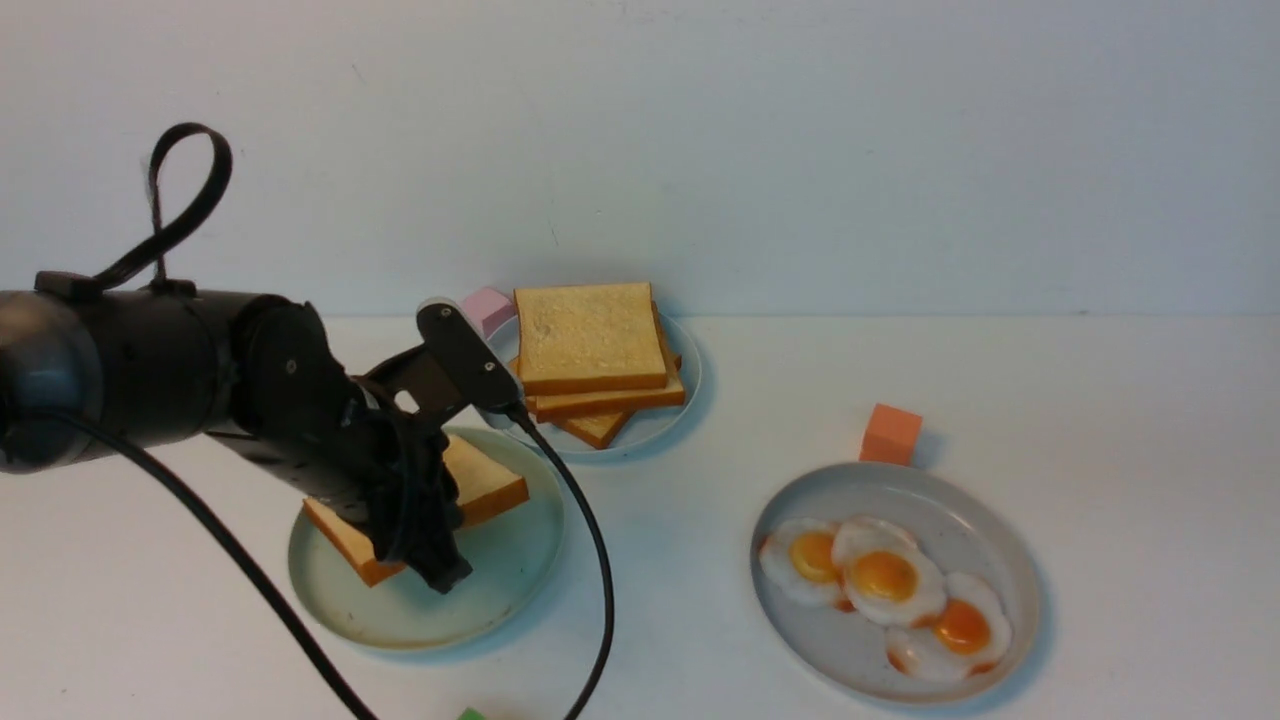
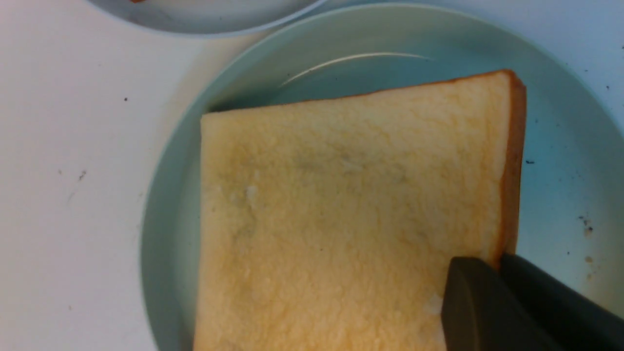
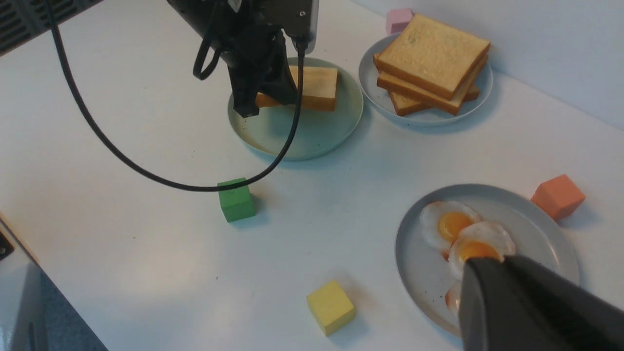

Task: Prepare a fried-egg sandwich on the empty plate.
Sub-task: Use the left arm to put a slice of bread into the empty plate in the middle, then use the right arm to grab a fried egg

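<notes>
The left gripper [image 1: 441, 566] has its fingers [image 2: 480, 302] shut on nothing, against the crust edge of a toast slice. The slice sits tilted over the mint-green plate [image 1: 500, 592], inside its rim; I cannot tell whether it touches the plate. The right gripper [image 3: 503, 263] has its fingers drawn together on nothing, high up in front of the grey plate [image 3: 548, 229] with three fried eggs [image 3: 452, 224]. A faint mark on the green cube [image 3: 236, 200] is too small to read.
</notes>
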Controlling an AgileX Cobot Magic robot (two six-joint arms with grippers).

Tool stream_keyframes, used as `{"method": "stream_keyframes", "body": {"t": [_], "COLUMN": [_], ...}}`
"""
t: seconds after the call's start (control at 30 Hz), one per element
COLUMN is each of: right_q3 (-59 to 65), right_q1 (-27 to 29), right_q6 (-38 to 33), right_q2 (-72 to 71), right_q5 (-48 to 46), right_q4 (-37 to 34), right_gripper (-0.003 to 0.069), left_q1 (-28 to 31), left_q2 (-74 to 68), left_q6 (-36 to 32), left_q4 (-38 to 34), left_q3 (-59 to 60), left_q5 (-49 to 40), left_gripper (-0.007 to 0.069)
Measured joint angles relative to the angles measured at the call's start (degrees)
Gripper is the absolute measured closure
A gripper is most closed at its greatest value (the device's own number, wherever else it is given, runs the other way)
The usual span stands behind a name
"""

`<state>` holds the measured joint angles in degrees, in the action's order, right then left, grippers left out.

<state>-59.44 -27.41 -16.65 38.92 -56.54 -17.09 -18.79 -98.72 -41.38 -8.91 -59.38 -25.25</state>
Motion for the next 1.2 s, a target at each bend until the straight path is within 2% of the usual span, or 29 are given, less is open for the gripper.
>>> {"method": "stream_keyframes", "body": {"t": [0.17,0.23,0.27,0.33,0.37,0.47,0.53,0.6,0.7,0.8,0.83,0.87,0.9,1.07,1.2], "right_q3": [0.0,0.0,0.0,0.0,0.0,0.0,0.0,-0.06,-0.41,-0.47,-0.47,-0.47,-0.47,-0.47,-0.47], "right_q1": [0.0,0.0,0.0,0.0,0.0,0.0,0.0,0.0,0.0,0.0,0.0,0.0,0.0,0.0,0.08], "right_q6": [0.0,0.0,0.0,0.0,0.0,0.0,0.0,0.0,0.06,0.17,0.17,0.17,0.19,1.86,4.06], "right_q2": [0.0,0.0,0.0,0.0,0.0,0.07,0.57,1.68,5.46,11.86,14.7,14.7,19.19,30.69,39.8], "right_q5": [0.0,0.0,0.0,0.0,-0.06,-0.32,-0.38,-0.27,0.06,0.78,1.11,1.26,1.63,3.65,7.79], "right_q4": [0.0,0.0,0.0,0.0,0.0,0.0,0.3,1.24,2.78,4.88,5.43,5.57,6.45,8.41,11.3], "right_gripper": [0.059,0.0588,0.0587,0.0585,0.0585,0.0579,0.0576,0.0575,0.0575,0.0574,0.0574,0.0574,0.0571,0.0544,0.0436], "left_q1": [0.0,0.0,0.0,0.0,0.0,0.0,0.0,-0.05,-1.01,-2.5,-2.86,-2.92,-3.03,-3.03,-3.03], "left_q2": [-0.08,-0.08,-0.08,-0.08,-0.08,0.56,2.92,6.09,14.97,26.57,30.99,31.72,37.41,53.15,67.0], "left_q6": [-0.05,-0.05,-0.05,-0.05,-0.05,0.02,0.7,2.12,7.83,12.79,13.93,14.14,15.82,19.83,21.79], "left_q4": [-1.59,-3.42,-3.56,-4.75,-4.76,-5.35,-5.75,-7.36,-11.77,-13.57,-13.77,-13.74,-14.27,-14.42,-14.75], "left_q3": [0.0,0.0,0.0,0.0,0.0,0.0,0.07,0.07,0.07,0.07,0.34,0.34,1.69,9.79,18.07], "left_q5": [0.11,0.13,0.13,0.18,0.18,-0.12,-1.4,-2.38,-3.34,-6.9,-9.4,-9.4,-11.99,-15.17,-15.45], "left_gripper": [0.0505,0.0419,0.0411,0.0319,0.0312,0.0223,0.0204,0.0218,0.0319,0.0487,0.0576,0.0587,0.0638,0.0638,0.0638]}}
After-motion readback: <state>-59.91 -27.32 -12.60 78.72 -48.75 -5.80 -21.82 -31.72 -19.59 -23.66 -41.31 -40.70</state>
